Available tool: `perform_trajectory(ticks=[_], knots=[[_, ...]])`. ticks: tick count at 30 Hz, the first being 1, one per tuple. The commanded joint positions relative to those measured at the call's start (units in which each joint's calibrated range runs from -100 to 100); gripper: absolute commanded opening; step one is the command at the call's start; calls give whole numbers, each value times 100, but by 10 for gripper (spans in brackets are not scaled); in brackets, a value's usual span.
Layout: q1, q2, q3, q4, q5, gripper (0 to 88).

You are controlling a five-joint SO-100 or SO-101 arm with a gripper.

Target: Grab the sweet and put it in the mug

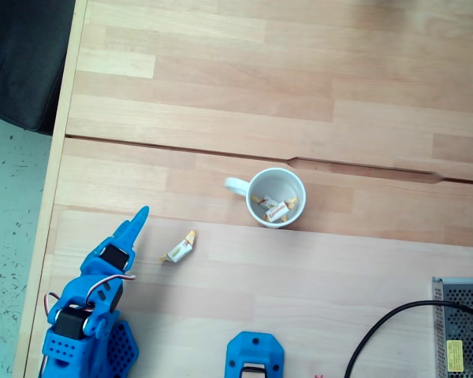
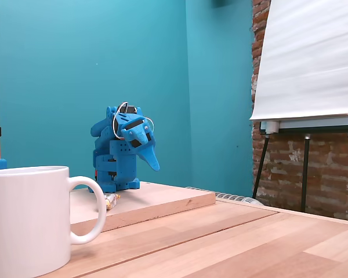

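Standing at the near edge of the tabletop (image 1: pixel 363 276), an onlooker sees the blue arm folded low by the near-left corner in the top-down fixed view, its pincer (image 1: pixel 139 220) tapering to a point aimed toward the middle of the board. The jaws appear partly open with nothing between them, though the angle leaves this uncertain. In the low side-on fixed view the pincer (image 2: pixel 152 160) hangs nose-down, clear of the wood.

Just to the right of the pincer tip, slightly nearer the onlooker in the top-down fixed view, the sweet (image 1: pixel 180 249) lies flat on the tabletop, apart from everything else and set at a slant. In the low side-on fixed view a small pale item, probably this sweet (image 2: pixel 109 201), shows behind the mug handle.

Handling judgement: the sweet is very light, its wrapper thin and probably slick, and it will skid if nudged from one side. Grip across the white middle, jaws astride the short axis; the twisted ends would crumple and slip.

Farther in, near the centre of the tabletop, the mug (image 1: pixel 274 197) stands upright, handle pointing left, with several wrapped sweets already inside. A seam in the boards runs behind it.
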Motion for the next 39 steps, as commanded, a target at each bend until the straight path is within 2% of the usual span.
perform_trajectory(ticks=[1, 39], knots=[[3717, -290, 90, 69, 1690, 0], [3804, -290, 81, 69, 1753, 0]])
